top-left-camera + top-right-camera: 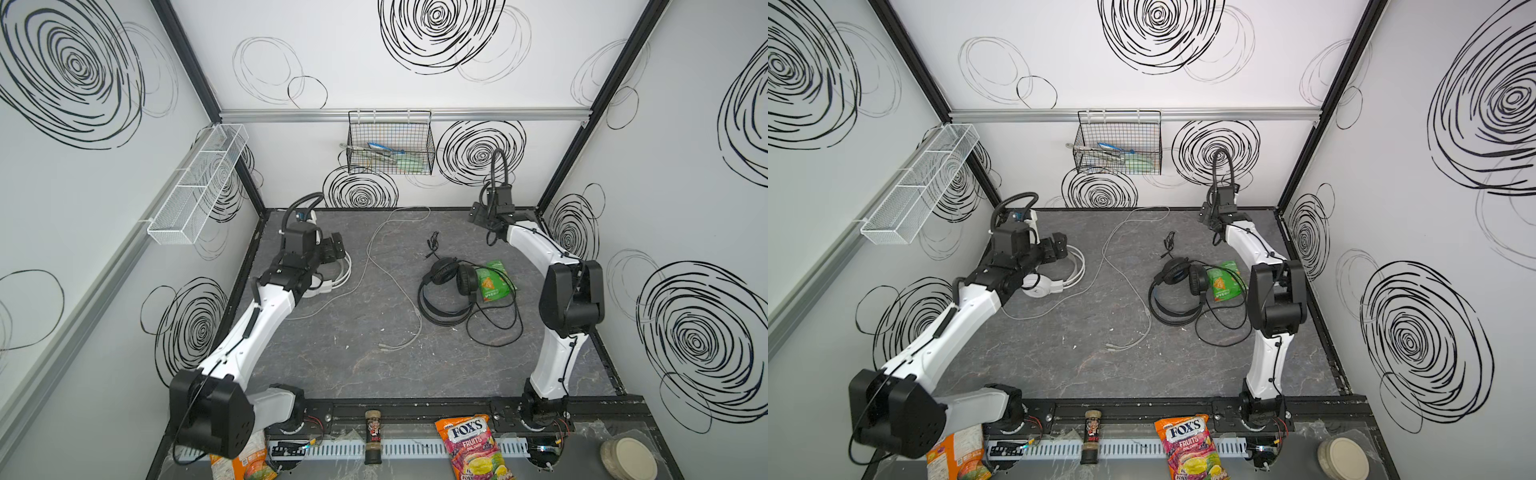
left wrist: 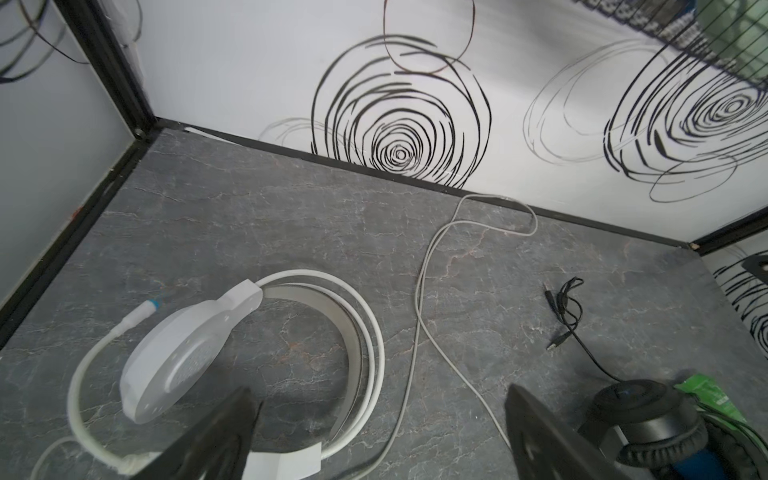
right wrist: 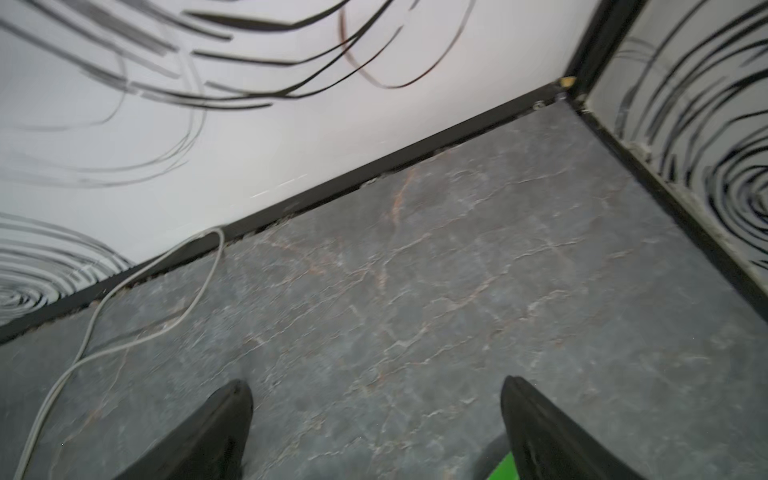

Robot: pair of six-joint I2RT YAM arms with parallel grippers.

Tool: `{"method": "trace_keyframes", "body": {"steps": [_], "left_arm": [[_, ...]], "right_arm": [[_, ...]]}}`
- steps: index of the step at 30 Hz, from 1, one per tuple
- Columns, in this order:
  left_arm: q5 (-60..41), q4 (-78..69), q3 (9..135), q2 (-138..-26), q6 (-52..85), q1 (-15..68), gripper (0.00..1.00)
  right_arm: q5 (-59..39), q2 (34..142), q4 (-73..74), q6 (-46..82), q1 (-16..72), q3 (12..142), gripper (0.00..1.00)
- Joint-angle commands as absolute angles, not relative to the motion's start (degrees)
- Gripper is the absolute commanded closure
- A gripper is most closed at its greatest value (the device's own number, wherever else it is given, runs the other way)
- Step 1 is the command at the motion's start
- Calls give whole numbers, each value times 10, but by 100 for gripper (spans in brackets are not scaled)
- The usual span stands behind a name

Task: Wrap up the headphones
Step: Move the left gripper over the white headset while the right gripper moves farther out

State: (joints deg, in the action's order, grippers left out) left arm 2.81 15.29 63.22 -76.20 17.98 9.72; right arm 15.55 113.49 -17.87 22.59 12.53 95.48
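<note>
**Top views first: nothing wound, nothing held**

In both top views the black headphones (image 1: 451, 277) lie flat on the tabletop (image 1: 353, 374). One cup touches a green packet (image 1: 493, 283), and their black cable (image 1: 433, 246) trails loose around them. The white headphones (image 1: 1040, 286) lie well apart from the black pair, on the side away from the packet. Their white cable (image 1: 1104, 253) straggles across the gap between the two. Neither lead is wound, so I judge the job barely begun.

Left wrist view: the left tool (image 2: 382, 395) hangs wide and empty high over the white headphones, far from the black pair. It is probably lining up a first grip.

Right wrist view: the right tool (image 3: 376, 386), jaws wide, grips nothing. It moves fast over bare tabletop beyond the black headphones, towards the back wall (image 3: 291, 137).
</note>
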Motion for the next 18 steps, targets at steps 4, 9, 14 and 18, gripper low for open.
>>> {"method": "trace_keyframes", "body": {"steps": [4,9,14,18], "left_arm": [[-1,278,749,-910,109,82,4],[7,292,791,-981,103,74,4],[-1,295,788,-1020,115,74,4],[-17,288,766,-1023,125,80,4]], "right_arm": [[93,1138,-235,230,156,998,3],[16,1092,-230,239,158,939,3],[-32,1024,-215,236,162,875,3],[-6,980,-208,186,189,849,2]]}}
